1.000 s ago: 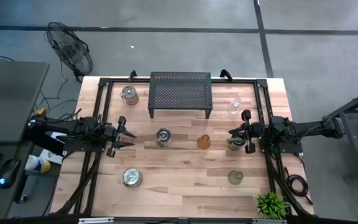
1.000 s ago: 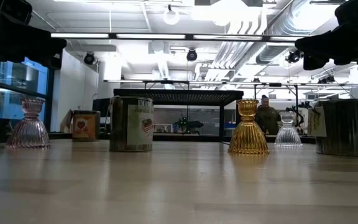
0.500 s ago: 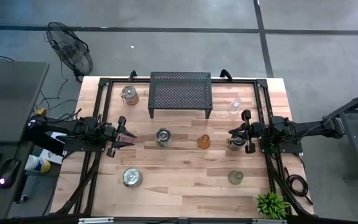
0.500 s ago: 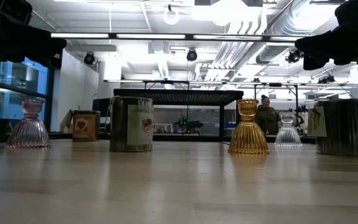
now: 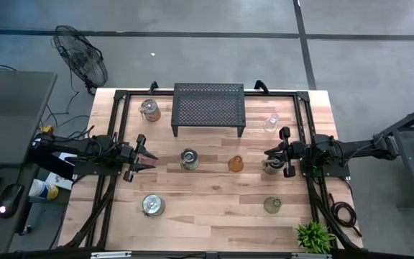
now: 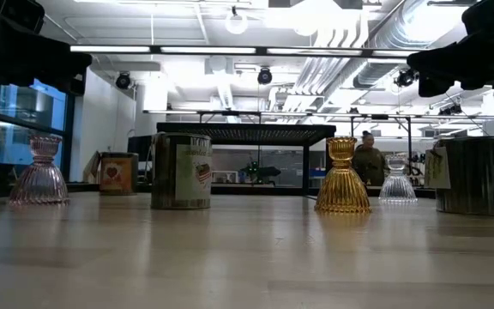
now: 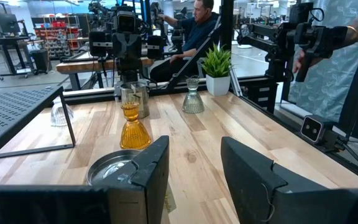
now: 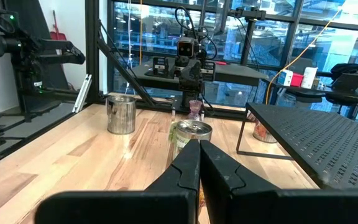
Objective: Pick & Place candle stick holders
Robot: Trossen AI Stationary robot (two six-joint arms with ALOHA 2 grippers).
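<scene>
Left of the black perforated metal stand (image 5: 208, 108), and nearer the front edge than it, sits the left gripper (image 5: 149, 160), fingers partly open and holding nothing. Points across the table toward the right arm.

Straight ahead of it, just in front of the stand's left half, stands the round silvery metal candle holder (image 5: 189, 158), upright, open mouth up. Apart from the fingertips, not between them. In the left wrist view lies a little to one side of the gap, not centred. Probably needs a small sideways correction, then a move forward and down, so that the fingers pass on both sides of the upright wall.

Farther along the same line, in front of the stand's right half, the ribbed amber glass holder (image 5: 235, 164), also upright.

Right of the stand and forward of it waits the right gripper (image 5: 267, 153), fingers pressed together and empty, just beside another silvery metal holder (image 5: 272, 165). Cannot tell whether touching.

For the first silvery holder, clearly nearer: the left arm.
</scene>
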